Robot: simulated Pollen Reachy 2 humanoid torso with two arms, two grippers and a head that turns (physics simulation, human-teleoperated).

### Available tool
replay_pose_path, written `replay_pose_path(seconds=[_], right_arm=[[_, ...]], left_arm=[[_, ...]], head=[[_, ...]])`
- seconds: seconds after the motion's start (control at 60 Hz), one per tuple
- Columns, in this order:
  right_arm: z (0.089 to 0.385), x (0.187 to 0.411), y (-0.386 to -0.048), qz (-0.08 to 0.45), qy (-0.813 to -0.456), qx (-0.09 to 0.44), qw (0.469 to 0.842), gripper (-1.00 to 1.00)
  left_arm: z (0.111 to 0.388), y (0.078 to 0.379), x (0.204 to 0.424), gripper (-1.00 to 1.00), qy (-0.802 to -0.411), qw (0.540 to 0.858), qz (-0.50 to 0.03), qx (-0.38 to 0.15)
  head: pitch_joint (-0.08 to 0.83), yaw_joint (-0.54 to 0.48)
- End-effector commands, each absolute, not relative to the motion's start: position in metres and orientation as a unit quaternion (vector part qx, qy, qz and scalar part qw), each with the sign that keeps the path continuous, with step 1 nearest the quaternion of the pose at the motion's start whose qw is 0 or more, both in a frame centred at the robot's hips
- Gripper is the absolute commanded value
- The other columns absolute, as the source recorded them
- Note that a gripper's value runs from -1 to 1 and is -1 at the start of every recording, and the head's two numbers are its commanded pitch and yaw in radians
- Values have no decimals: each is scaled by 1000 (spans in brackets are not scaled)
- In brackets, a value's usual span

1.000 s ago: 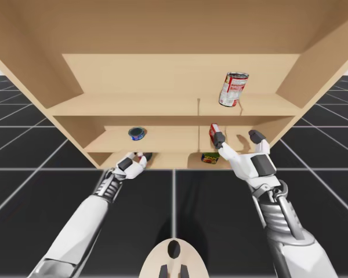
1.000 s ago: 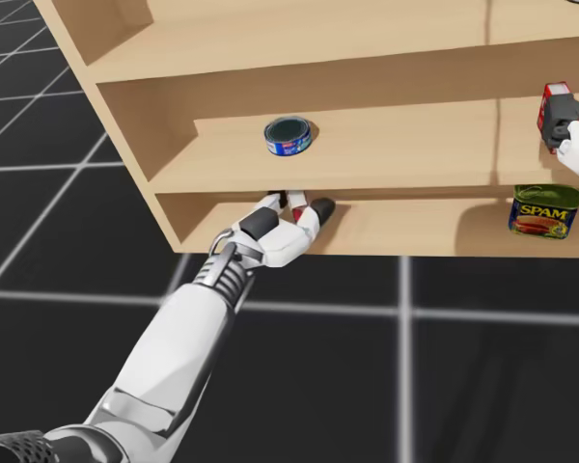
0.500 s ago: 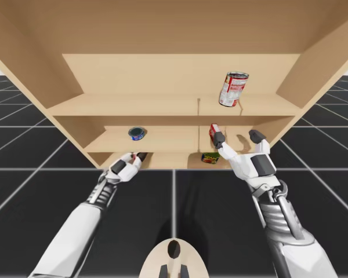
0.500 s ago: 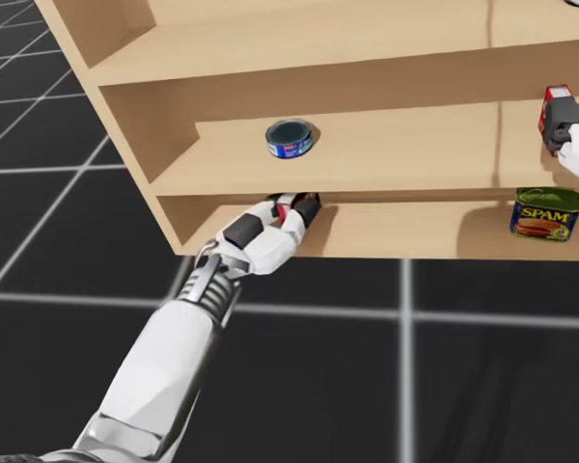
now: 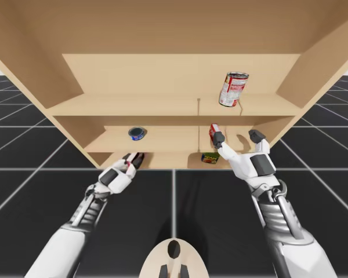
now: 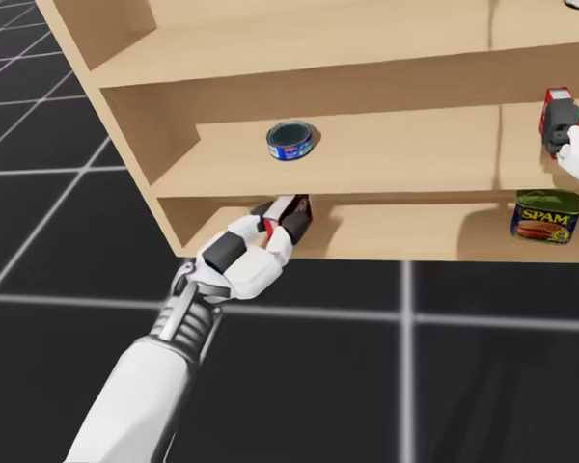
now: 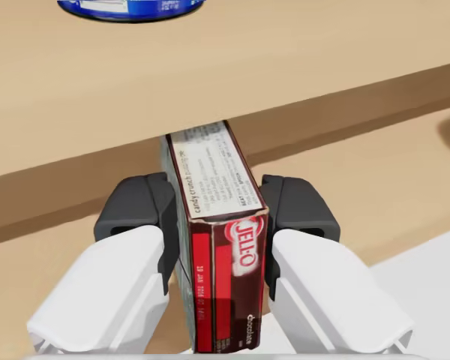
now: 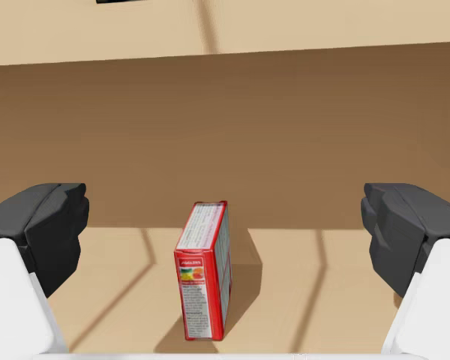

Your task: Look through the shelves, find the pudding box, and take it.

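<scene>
Matt wood shelves (image 5: 122,105), cardboard pudding box (image 7: 219,251) (faintly glossy).

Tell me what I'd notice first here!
My left end effector is shut on the dark red pudding box at the left of the lowest shelf. My right end effector, open, faces a slim red box on the middle shelf.

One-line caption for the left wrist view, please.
Left gripper shut on the pudding box, its far end under the shelf board that bears a blue can.
</scene>
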State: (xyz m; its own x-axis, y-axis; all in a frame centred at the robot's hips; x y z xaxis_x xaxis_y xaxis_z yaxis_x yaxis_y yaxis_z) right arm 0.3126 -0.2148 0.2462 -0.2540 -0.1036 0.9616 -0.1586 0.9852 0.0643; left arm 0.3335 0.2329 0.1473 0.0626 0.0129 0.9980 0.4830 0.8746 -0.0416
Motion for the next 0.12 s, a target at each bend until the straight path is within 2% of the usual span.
replay_pose_path(seconds=[0.017,0.117], right_arm=[[245,312,-211,17,-791,90,605,-1000],[244,312,-211,19,-792,91,604,-1000]], left_arm=[[151,236,297,1000,-661,699,-189,-198],[152,237,270,1000,-658,696,-209,-197]], head=[[627,255],[623,252]])
